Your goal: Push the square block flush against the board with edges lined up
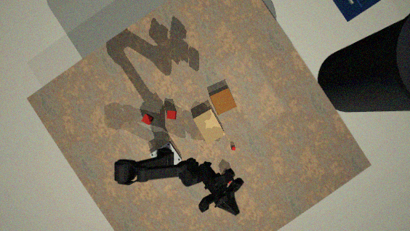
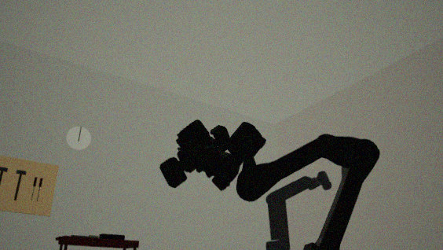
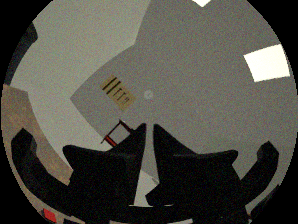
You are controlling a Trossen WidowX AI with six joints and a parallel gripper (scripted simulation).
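Observation:
In the top view, the orange square block lies on the brown table just up and right of the tan board. Their near corners are close together, but the two are offset. I cannot tell if they touch. My gripper is shut and empty. It is raised well above the table near its front edge, below and to the right of the board. The wrist view shows mostly walls and ceiling, with a bit of the table and a red cube, past the closed fingers; block and board are not in it.
Two red cubes lie left of the board. A tiny red piece lies below the board. A red speck shows under my arm. The arm's base stands left of the gripper.

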